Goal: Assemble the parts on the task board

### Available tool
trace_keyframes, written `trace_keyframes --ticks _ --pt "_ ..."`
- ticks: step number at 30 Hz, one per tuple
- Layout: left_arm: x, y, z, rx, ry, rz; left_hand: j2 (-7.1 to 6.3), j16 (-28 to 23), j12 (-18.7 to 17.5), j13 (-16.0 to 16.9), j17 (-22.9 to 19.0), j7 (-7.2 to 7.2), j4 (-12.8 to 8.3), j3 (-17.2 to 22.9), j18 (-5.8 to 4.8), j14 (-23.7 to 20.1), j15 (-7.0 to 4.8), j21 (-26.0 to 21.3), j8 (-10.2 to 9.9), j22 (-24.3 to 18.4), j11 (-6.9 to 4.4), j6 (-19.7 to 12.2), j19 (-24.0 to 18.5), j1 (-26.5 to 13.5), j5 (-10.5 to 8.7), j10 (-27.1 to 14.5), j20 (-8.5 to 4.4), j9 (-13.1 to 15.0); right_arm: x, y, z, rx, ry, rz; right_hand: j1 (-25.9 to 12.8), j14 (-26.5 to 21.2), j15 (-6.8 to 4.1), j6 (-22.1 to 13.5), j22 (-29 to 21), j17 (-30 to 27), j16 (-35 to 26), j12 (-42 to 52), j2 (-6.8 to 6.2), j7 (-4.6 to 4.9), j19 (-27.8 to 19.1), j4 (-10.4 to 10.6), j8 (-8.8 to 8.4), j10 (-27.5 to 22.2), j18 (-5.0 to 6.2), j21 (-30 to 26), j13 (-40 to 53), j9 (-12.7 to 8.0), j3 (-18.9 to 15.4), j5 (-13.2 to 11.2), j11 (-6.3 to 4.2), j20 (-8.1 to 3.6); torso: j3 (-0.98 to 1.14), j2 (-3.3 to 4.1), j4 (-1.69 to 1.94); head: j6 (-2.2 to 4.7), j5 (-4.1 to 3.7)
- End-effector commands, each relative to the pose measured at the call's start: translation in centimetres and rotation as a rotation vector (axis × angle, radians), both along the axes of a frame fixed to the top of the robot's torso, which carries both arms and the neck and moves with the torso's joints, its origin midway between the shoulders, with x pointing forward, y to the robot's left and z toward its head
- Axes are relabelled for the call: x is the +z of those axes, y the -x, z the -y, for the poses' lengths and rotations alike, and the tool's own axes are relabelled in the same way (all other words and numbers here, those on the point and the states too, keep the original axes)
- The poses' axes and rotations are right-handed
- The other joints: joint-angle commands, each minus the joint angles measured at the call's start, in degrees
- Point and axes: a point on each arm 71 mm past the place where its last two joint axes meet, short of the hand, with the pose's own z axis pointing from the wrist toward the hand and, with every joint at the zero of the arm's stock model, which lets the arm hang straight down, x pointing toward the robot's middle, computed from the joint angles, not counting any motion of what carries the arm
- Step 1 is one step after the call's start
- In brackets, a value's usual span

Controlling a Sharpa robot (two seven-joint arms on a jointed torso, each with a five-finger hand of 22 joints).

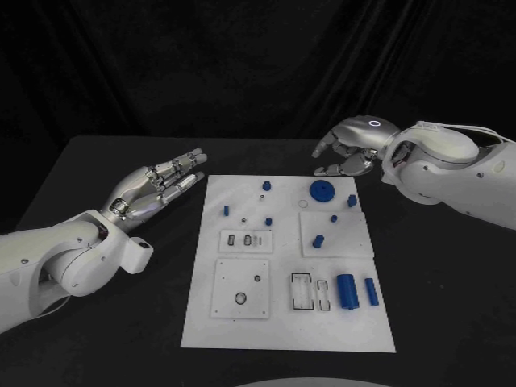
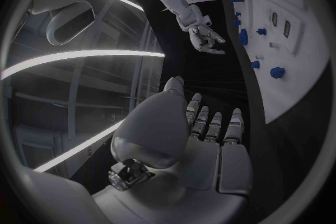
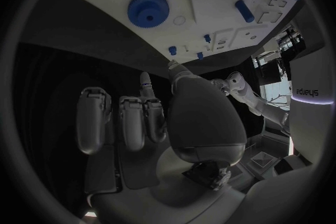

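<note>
Both hands hold nothing: left hand fingers spread, right hand fingers loosely curled beyond the board; a careless reach could knock the blue gear.

White task board w/ blue parts, black table, silver hands on white arms

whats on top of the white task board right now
Small blue parts: a round gear near the far edge, two long cylinders at the near right, several small pegs. Neither hand covers the task board.
</note>
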Motion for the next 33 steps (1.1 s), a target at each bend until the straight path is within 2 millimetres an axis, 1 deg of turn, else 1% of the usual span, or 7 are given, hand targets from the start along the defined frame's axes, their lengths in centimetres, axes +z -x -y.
trace_keyframes --ticks 1,4,7,11,24,29,33 --pt "0.2 0.0 0.2 -0.027 0.014 0.012 0.03 0.21 0.41 0.10 0.10 0.24 -0.05 0.31 0.65 -0.08 0.47 0.35 0.06 0.06 0.58 -0.04 0.17 0.44 0.42 -0.01 0.52 0.05 -1.3 -0.1 0.7 -0.082 0.030 -0.084 -0.43 6.04 -0.50 0.50 9.56 15.05 0.14 0.14 -0.10 0.11 2.52 0.11 -0.07 6.22 -1.80 3.05 15.05 0.42 0.27 1.21 -0.27 -0.09 -0.01 0.00 0.08 0.08 -0.06" --pt "0.2 0.0 0.3 -0.029 0.014 0.011 0.05 0.23 0.46 0.11 0.11 0.26 -0.05 0.33 0.65 -0.02 0.56 0.37 0.06 0.07 0.63 -0.06 0.21 0.47 0.46 0.04 0.56 0.05 -2.0 -0.1 0.9 -0.096 0.039 -0.105 0.34 6.04 -0.49 0.54 11.83 15.05 0.14 0.14 0.05 0.11 3.93 -0.17 -0.13 6.22 -2.42 5.08 15.05 0.84 0.71 2.87 -0.27 -0.07 0.01 0.00 0.08 0.15 -0.14" --pt "0.2 0.0 0.3 -0.030 0.014 0.011 0.05 0.23 0.46 0.11 0.11 0.26 -0.05 0.33 0.65 -0.02 0.56 0.37 0.06 0.07 0.63 -0.06 0.21 0.47 0.46 0.04 0.56 0.05 -2.5 0.0 1.0 -0.104 0.043 -0.118 1.18 6.04 -0.39 -1.51 12.21 15.05 0.14 0.14 0.23 0.30 4.08 -0.71 -0.61 6.22 -2.50 5.39 15.05 0.76 0.98 3.90 -0.13 0.01 0.01 0.00 0.08 0.18 -0.07" --pt "0.2 0.0 0.3 -0.031 0.014 0.010 0.05 0.24 0.51 0.12 0.12 0.28 -0.05 0.35 0.65 0.02 0.63 0.40 0.06 0.08 0.68 -0.05 0.25 0.50 0.47 0.09 0.60 0.05 -3.1 0.0 1.0 -0.110 0.046 -0.132 1.69 6.04 -0.49 -2.76 13.13 15.05 0.14 0.14 0.30 0.14 4.75 -1.09 -0.54 6.22 -2.79 6.21 15.05 0.70 1.08 3.93 -0.25 -0.01 0.00 -0.02 0.09 0.13 0.01" --pt "0.1 0.0 0.2 -0.034 0.015 0.007 0.03 0.30 0.61 0.14 0.16 0.38 -0.06 0.39 0.66 0.23 0.93 0.49 0.06 0.10 0.80 -0.08 0.38 0.57 0.53 0.20 0.73 0.05 -4.3 0.1 1.1 -0.121 0.053 -0.157 3.20 6.04 -0.26 -4.04 14.05 15.05 0.14 0.14 0.31 0.75 5.44 -2.50 0.25 6.22 -3.09 7.03 15.05 1.20 1.25 3.55 0.16 0.11 -0.02 0.00 0.08 0.09 0.08" --pt "0.1 0.0 0.2 -0.036 0.014 0.006 0.03 0.31 0.62 0.14 0.17 0.41 -0.06 0.40 0.66 0.26 0.98 0.52 0.07 0.11 0.83 -0.05 0.42 0.58 0.53 0.21 0.76 0.06 -4.5 0.1 1.1 -0.127 0.055 -0.160 3.88 6.04 -0.12 -4.26 13.99 15.05 0.14 0.14 0.28 0.94 5.37 -3.07 0.92 6.22 -3.06 6.97 15.05 1.60 1.30 3.26 0.32 0.23 -0.02 0.00 0.07 0.06 0.06" --pt "0.1 -0.1 0.2 -0.036 0.014 0.004 0.03 0.31 0.62 0.14 0.17 0.41 -0.06 0.40 0.66 0.26 0.98 0.52 0.07 0.11 0.83 -0.05 0.42 0.58 0.53 0.21 0.76 0.06 -4.8 0.1 1.1 -0.131 0.059 -0.168 4.48 6.04 0.03 -4.30 13.92 15.05 0.14 0.14 0.40 1.13 5.28 -3.59 2.00 6.22 -3.03 6.89 15.05 2.21 1.33 3.13 0.49 0.37 -0.03 0.00 0.08 0.00 0.08"
